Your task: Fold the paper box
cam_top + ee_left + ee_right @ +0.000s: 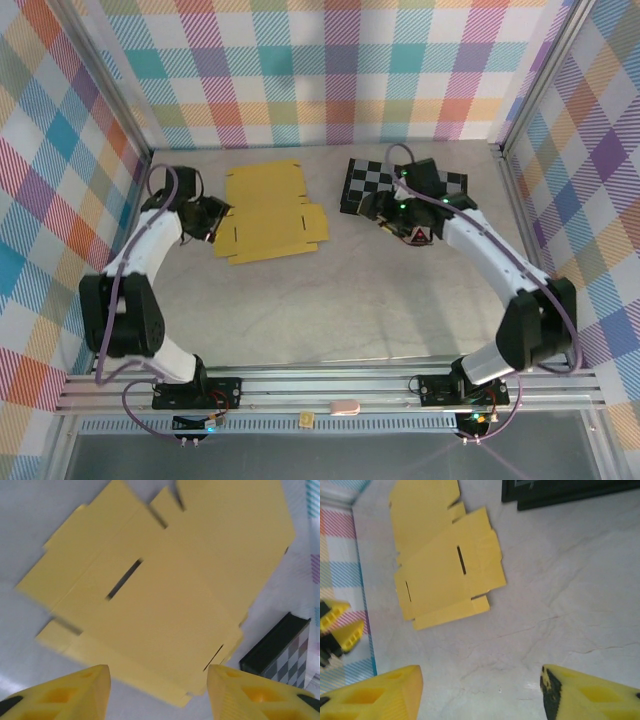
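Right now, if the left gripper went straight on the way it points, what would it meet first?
Most likely the paper box: the flat sheet lies directly ahead of the left gripper. Depth is unclear, so the bare table just before it could come first.

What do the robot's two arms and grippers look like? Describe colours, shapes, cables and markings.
The left arm and right arm both have rounded white link shells between chunky black joints, and both stand on black bases. A purple cable loops along each arm. Small green lights glow near the right wrist. The fingers are yellow plastic wedges with hollowed pockets and black patches.
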{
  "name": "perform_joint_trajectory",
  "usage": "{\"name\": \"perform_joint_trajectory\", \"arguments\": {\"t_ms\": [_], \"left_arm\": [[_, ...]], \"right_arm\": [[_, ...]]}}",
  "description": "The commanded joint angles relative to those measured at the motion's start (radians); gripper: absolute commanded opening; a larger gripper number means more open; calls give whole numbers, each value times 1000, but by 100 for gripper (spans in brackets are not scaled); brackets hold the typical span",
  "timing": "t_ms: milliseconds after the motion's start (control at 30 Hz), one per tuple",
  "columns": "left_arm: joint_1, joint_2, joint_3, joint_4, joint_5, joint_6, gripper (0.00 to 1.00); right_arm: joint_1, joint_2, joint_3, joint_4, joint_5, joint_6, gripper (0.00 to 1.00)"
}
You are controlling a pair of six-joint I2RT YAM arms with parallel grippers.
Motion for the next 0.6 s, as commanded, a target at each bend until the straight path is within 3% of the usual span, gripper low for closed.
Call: {"name": "perform_joint_trajectory", "arguments": {"t_ms": [0,233,433,567], "left_arm": [[9,118,86,-65,17,92,50],[44,328,293,-183,-97,221,51],[82,394,289,-79,-71,256,54],[85,450,357,-72,-67,295,57]], "right_arm": [[42,75,12,47,-60,71,61],[130,215,-41,302,-84,316,59],[230,306,-94,507,-48,561,60],[272,331,-117,583,-5,635,60]]}}
